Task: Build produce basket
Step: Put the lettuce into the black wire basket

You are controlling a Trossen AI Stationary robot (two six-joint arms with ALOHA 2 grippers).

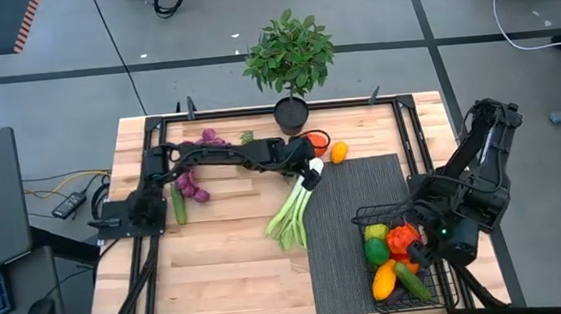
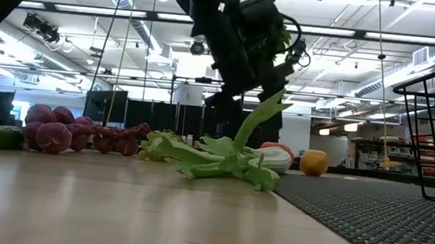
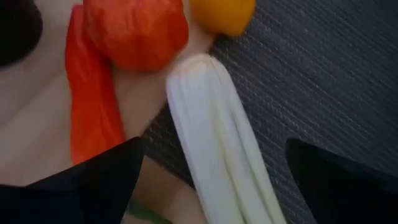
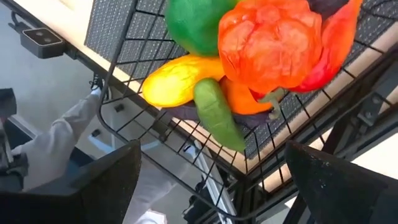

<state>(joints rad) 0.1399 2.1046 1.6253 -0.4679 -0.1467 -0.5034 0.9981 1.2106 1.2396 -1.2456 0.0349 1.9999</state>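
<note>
Two grippers standing open. Left gripper [image 1: 314, 171] hovering over leek [image 1: 295, 208], white end lying at mat [image 1: 363, 186] edge on counter [image 1: 229, 271]. Leek looking light, long, floppy at leaves; firm white stalk being best hold. Right gripper [image 1: 424, 256] waiting over basket [image 1: 449, 286].

A leek [image 2: 222, 158] lies on the surface [image 2: 115, 208] beside purple grapes [image 2: 55, 131], under a dark claw [image 2: 273, 68]; an orange fruit [image 2: 313, 162] sits behind.
</note>
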